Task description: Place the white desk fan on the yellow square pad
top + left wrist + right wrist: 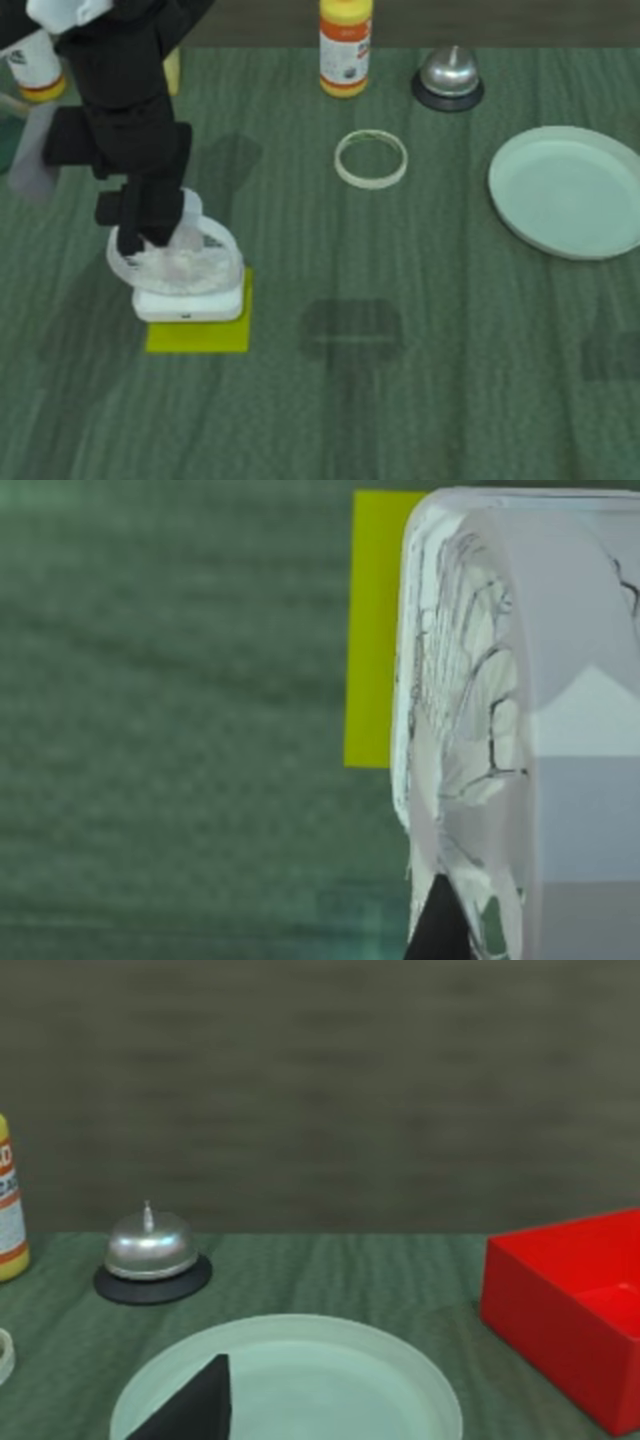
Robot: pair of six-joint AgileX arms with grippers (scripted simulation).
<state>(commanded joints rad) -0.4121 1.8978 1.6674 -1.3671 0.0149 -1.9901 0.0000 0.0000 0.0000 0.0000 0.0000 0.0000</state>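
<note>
Left gripper (pixel 150 240) clamps fan (pixel 190 280) over pad (pixel 200 335). Ring (pixel 371 159), plate (pixel 570 190), bell (pixel 448 75) well apart. Red box (pixel 575 1310) only in right wrist view; right claw state unclear.

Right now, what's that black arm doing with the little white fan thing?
The left arm's gripper is down on the white desk fan, which sits over the yellow square pad at the table's left side. The fan's base covers most of the pad, with yellow showing along the near and right edges. The right arm is out of the top view; its camera looks over the large white plate toward a silver bell.
</note>
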